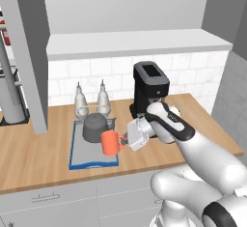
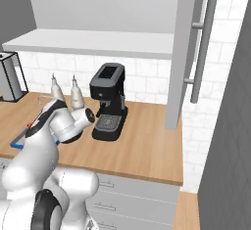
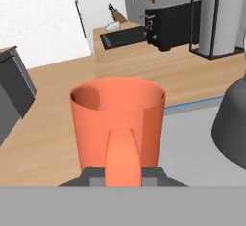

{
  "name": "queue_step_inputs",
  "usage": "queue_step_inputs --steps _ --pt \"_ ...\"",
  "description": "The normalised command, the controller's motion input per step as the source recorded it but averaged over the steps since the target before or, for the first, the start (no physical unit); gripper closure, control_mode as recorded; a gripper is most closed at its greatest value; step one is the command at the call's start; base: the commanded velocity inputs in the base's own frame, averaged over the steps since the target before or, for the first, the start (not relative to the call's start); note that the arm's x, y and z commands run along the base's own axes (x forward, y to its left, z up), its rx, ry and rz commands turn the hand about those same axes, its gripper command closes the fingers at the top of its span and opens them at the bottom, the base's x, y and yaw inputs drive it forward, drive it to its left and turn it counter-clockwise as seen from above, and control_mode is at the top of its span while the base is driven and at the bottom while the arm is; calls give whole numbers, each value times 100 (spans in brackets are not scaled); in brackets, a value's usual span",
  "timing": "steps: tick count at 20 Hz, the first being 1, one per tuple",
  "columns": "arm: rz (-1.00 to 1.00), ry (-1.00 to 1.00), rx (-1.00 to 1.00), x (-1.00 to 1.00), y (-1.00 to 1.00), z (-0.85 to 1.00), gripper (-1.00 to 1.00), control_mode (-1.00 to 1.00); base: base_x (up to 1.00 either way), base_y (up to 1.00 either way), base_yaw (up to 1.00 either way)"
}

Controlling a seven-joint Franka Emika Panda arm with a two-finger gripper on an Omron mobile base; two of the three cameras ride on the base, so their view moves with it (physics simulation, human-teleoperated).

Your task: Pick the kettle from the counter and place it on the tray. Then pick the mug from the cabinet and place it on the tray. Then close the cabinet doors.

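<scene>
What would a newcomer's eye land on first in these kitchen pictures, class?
First the bright orange mug, held by its handle in the gripper over the front right part of the blue-rimmed tray. Next the dark kettle already on that tray, then the black coffee machine behind the arm on the counter.

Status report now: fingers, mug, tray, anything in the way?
Gripper shut on mug by its handle, fingers either side. Mug upright at tray front edge, kettle already on tray. Kettle close behind mug; mind it.

Glossy white rounded arm segments w/ dark grey joint bands; boxy pale-grey tool (image 1: 126, 141) w/ small dark tips.
</scene>
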Motion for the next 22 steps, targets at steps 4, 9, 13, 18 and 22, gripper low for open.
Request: queue_step_inputs --steps 4,9,13,18,22 --pt "0 0 0 17 12 -15 100 -100 0 0 0" --pt "0 0 0 9 12 -17 100 -100 0 0 0" --pt "0 0 0 4 13 -19 100 -100 0 0 0" --pt "0 0 0 12 11 -14 100 -100 0 0 0" --pt "0 0 0 14 6 -14 100 -100 0 0 0"
